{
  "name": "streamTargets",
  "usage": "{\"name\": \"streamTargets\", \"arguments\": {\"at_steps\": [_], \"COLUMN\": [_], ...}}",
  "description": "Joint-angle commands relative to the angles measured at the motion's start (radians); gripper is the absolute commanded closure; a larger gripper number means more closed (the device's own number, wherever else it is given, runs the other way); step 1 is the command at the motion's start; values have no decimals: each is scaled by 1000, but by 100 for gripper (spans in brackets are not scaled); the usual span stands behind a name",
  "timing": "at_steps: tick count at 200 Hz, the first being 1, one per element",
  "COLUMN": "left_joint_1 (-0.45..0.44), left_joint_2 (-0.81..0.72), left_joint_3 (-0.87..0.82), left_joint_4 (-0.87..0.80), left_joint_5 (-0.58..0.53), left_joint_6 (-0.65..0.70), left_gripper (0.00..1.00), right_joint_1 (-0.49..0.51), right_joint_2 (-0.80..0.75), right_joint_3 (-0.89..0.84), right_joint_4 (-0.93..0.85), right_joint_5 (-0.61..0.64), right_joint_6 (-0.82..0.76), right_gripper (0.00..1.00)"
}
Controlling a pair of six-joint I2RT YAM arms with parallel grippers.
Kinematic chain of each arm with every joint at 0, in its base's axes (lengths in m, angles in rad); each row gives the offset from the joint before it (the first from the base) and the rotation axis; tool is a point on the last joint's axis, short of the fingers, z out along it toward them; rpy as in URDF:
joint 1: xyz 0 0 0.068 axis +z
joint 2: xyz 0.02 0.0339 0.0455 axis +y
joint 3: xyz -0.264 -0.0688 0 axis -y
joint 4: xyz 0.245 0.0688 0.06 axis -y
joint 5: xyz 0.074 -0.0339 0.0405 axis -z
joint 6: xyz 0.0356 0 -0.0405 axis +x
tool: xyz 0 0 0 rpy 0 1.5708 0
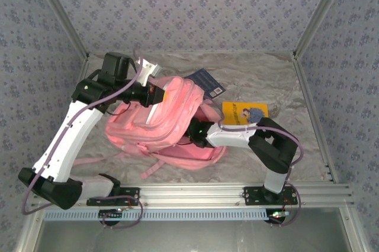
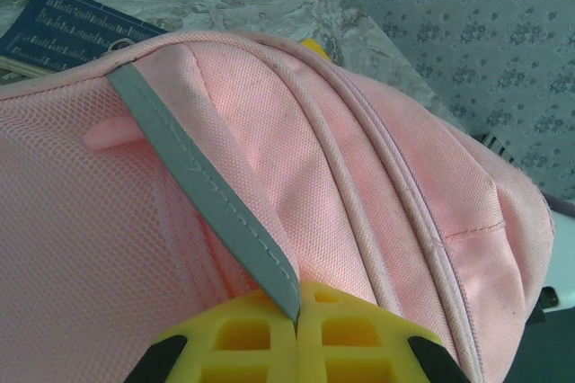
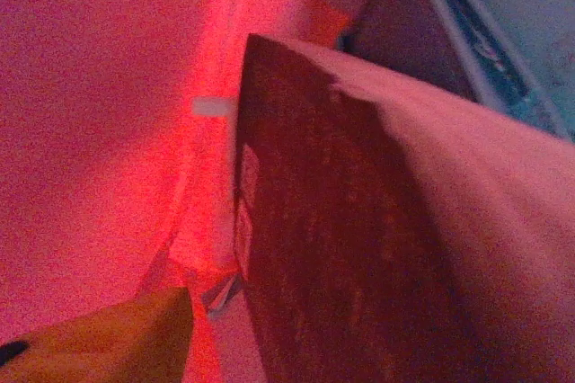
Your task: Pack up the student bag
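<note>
From above, the student bag [image 1: 169,122] lies in the middle of the marbled table [image 1: 284,86], with its pink straps [image 1: 151,168] trailing toward the near edge. Your left gripper [image 1: 160,94] is at the bag's far end, gripping a grey strip on its front. Your right arm [image 1: 237,135] reaches in from the right, and your right gripper [image 1: 195,129] is pushed into the bag's side opening. A dark blue book [image 1: 205,83] lies just beyond the bag's far right corner. A yellow book [image 1: 244,112] lies just right of the bag, beside your right arm.

From your left wrist, the two yellow fingers [image 2: 243,334] are pressed together, pinching a grey strip [image 2: 207,190] that runs diagonally across the pink fabric. The bag's zipper seams curve away to the right. The blue book's corner shows at the top left, behind the bag.

From your right wrist, you are looking at the bag's interior, all pink fabric glowing red. One yellow finger [image 3: 108,338] shows at the lower left. A dark flat panel [image 3: 341,248] stands just beside it; what it is cannot be made out. These fingers are spread.
</note>
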Motion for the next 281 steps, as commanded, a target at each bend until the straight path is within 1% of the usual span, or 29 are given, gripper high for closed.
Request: {"name": "streamTargets", "arguments": {"at_steps": [1, 18, 31, 71, 96, 110, 114, 118, 137, 150, 167, 175, 190, 197, 212, 224, 229, 239, 260, 281], "left_joint_1": [10, 18, 22, 32, 40, 43, 44, 45, 51, 56, 57, 57, 57, 57, 57, 58, 57, 57, 57, 58], "left_joint_2": [-39, -49, -59, -95, -113, -125, -128, -133, -145, -151, -152, -149, -145, -143, -141, -137, -134, -126, -97, -98], "left_joint_3": [46, 36, 25, -19, -40, -53, -58, -62, -81, -90, -101, -103, -117, -129, -163, -195, -210, -236, -285, -346], "left_joint_4": [194, 193, 193, 192, 191, 191, 191, 193, 194, 194, 190, 182, 167, 166, 176, 192, 198, 199, 176, 177], "left_joint_5": [83, 74, 58, -10, -40, -68, -74, -80, -123, -154, -232, -280, -365, -406, -472, -491, -495, -518, -602, -668], "left_joint_6": [-3, -2, 2, 11, 7, 8, 8, 9, 4, 3, 3, 6, 19, 19, -8, -44, -52, -68, -99, -132], "left_gripper": [100, 100, 100, 100, 100, 100, 100, 100, 100, 100, 100, 100, 100, 100, 100, 100, 100, 100, 100, 100], "right_joint_1": [21, 19, 19, 13, 15, 18, 19, 18, 14, 9, -8, -14, -24, -23, -21, -39, -50, -74, -140, -207], "right_joint_2": [-84, -149, -197, -331, -425, -482, -498, -514, -601, -654, -721, -748, -780, -798, -838, -876, -889, -911, -908, -875], "right_joint_3": [-12, -63, -97, -162, -182, -199, -210, -226, -306, -340, -370, -379, -359, -356, -356, -371, -373, -364, -311, -274], "right_joint_4": [22, 21, 10, -117, -223, -304, -305, -299, -257, -259, -285, -298, -413, -431, -515, -549, -570, -637, -810, -884], "right_joint_5": [23, 41, 64, 101, 187, 229, 234, 238, 274, 293, 289, 276, 270, 302, 322, 343, 357, 385, 413, 389], "right_joint_6": [-82, -114, -131, -188, -279, -304, -309, -311, -312, -337, -390, -448, -513, -546, -548, -548, -586, -588, -601, -646], "right_gripper": [29, 21, 17, 14, 11, 5, 1, 0, 0, 0, 0, 0, 0, 0, 1, 3, 5, 7, 9, 12]}}
